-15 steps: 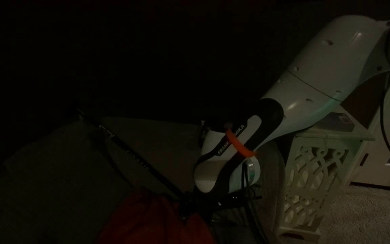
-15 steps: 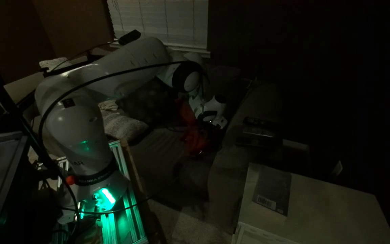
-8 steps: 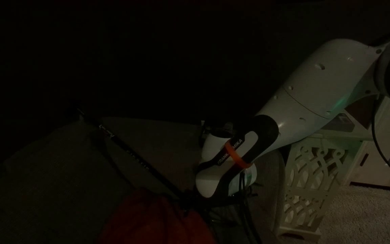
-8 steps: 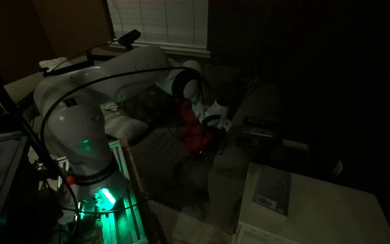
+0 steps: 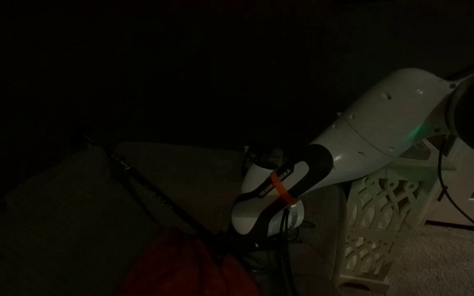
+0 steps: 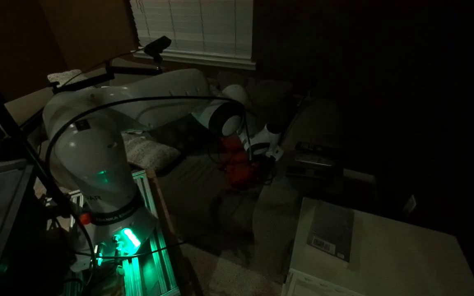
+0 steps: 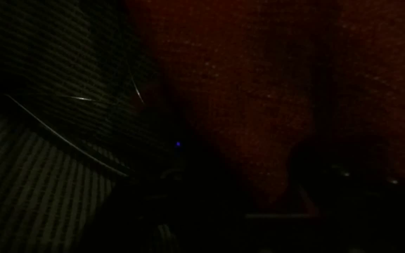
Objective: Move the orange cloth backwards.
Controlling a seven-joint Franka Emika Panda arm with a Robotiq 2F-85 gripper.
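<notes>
Arm (image 5: 379,119) stands lower than before. Gripper (image 5: 220,250) is at the orange cloth (image 5: 175,265); whether spread or pinching cannot be determined.

In an exterior view, the cloth (image 6: 240,176) lies on the couch seat (image 6: 191,179), with a pillow (image 6: 150,153) and the robot arm's base (image 6: 115,224) left of it, the couch's armrest (image 6: 277,205) right of it, the window blinds (image 6: 196,28) well behind it, and 1 side table (image 6: 397,255), bearing a flat item (image 6: 331,230), before it to the right. In an exterior view, the gripper (image 5: 220,249) sits at the cloth's right rear edge, contact too dark to tell, while a pole (image 5: 156,192) slants away behind the cloth to the left.
</notes>
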